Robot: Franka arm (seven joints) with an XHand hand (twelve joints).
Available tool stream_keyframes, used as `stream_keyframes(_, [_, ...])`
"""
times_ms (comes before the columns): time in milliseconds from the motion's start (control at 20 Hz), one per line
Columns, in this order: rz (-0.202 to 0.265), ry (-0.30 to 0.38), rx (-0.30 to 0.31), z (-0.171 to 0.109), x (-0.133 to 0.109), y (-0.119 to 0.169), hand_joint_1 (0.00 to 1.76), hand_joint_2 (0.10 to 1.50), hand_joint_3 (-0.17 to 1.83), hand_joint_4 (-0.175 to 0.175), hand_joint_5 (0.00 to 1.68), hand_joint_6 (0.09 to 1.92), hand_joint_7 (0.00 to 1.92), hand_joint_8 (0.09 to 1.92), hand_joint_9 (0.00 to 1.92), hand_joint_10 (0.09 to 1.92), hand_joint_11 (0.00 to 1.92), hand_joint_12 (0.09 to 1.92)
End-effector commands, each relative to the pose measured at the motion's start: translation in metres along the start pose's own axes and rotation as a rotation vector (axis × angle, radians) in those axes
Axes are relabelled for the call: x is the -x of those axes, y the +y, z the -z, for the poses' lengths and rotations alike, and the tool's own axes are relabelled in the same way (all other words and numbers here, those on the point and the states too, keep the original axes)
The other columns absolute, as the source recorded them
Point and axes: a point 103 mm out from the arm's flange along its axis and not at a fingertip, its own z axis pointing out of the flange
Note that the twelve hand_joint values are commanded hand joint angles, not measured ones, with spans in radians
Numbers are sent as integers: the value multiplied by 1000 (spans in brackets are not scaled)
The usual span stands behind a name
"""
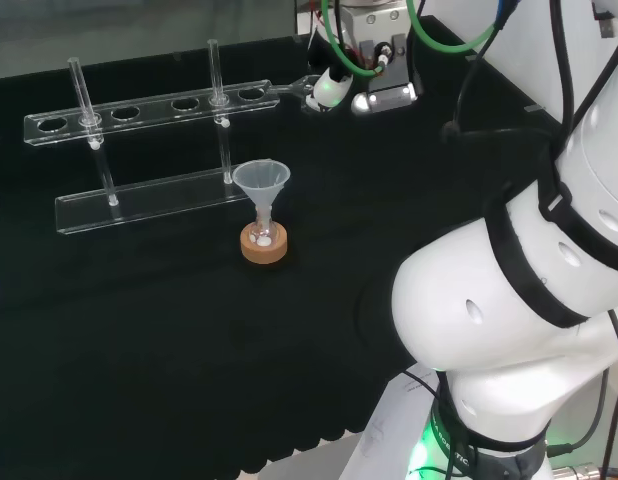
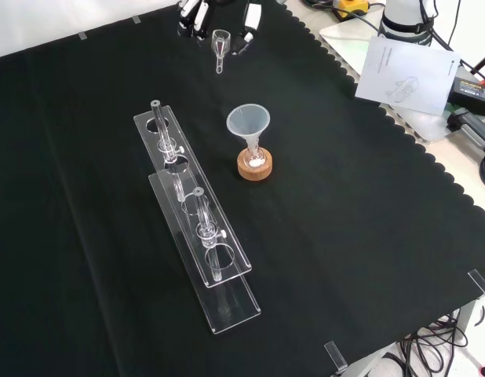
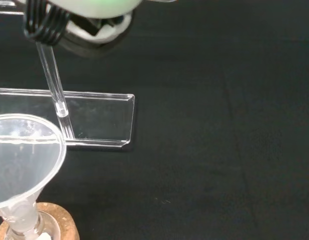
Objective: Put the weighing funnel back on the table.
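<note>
I've got the weighing funnel [image 2: 220, 45] at the far edge of the counter in the front view. It is small and clear, cup uppermost, its short stem pointing nearward, held between the fingers [image 2: 194, 19].

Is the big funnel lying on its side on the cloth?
No, the funnel stands upright, mouth up, its stem in a small flask on a cork ring.

Black cloth [image 2: 344, 236], scalloped edge; paper sheet [image 2: 407, 75], cables [image 2: 431, 345] beyond.

Front view, we see clear cone-shaped funnel [image 2: 248, 123] in small glass flask [image 2: 253, 155] on cork ring [image 2: 254, 167], right of clear plastic tube rack [image 2: 186, 179]; small clear weighing funnel [image 2: 220, 45] behind.
</note>
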Motion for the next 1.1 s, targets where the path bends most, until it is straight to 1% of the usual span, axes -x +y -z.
stream_keyframes(50, [-8,23,1,-4,13,2,1083,695,704,175,1132,941,507,666,824,425,653,1158])
stream_keyframes(450, [-46,34,-3,-10,40,12,1083,696,703,175,1132,941,507,666,822,426,652,1158])
stream_keyframes(550, [-56,34,-7,-13,49,17,1083,696,703,175,1132,942,507,666,822,426,652,1158])
stream_keyframes(600, [-58,33,-10,-14,60,19,1083,696,703,175,1132,942,507,666,822,426,652,1159])
stream_keyframes(850, [-71,1,-28,-27,73,33,1083,696,702,175,1132,942,507,666,821,426,652,1159])
stream_keyframes(1100, [-84,15,-43,-41,87,49,1083,696,702,175,1132,941,507,666,821,427,652,1159])
